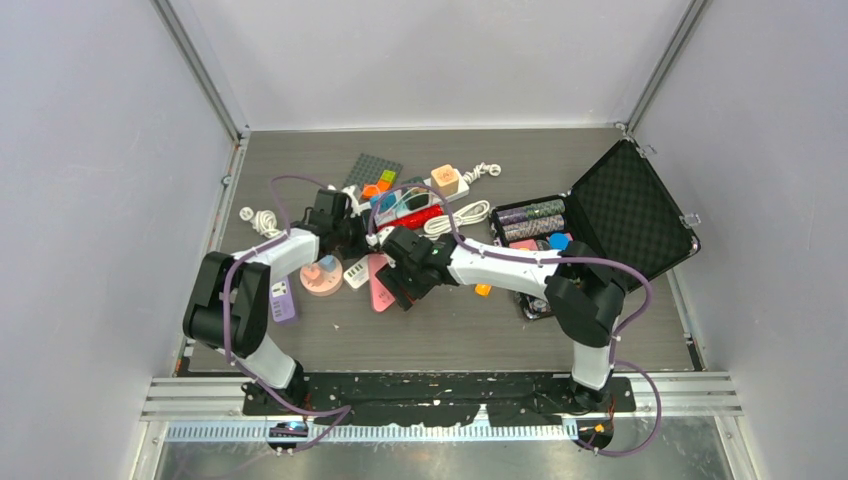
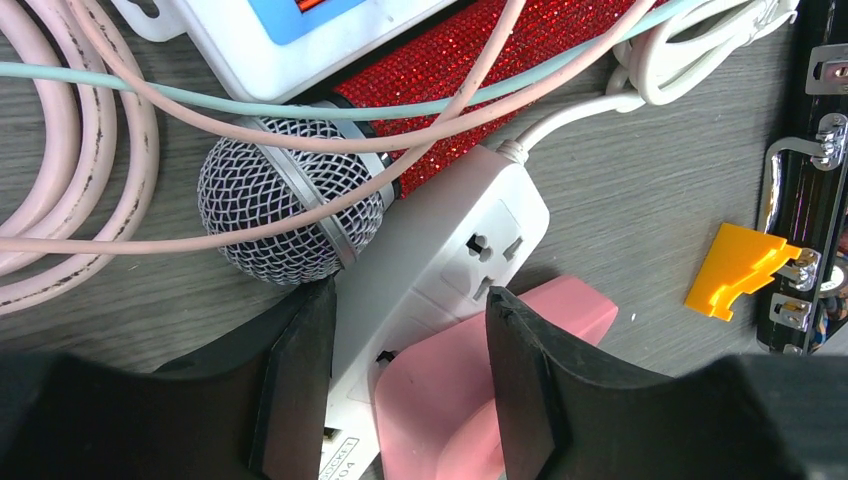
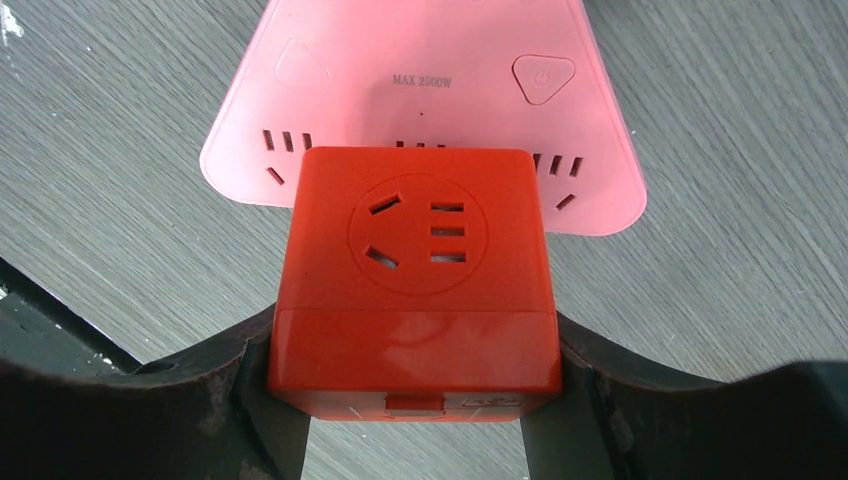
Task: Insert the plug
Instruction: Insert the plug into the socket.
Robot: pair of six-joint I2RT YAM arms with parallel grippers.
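On a grey tabletop (image 1: 450,335), right jaws clamped an orange plug (image 3: 415,290), left jaws gaped; tilt risked missing the pink strip (image 3: 420,90) at twelve o'clock.

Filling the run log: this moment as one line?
right fingers: shut on orange cube adapter, over pink power strip | left fingers: open, straddling white power strip
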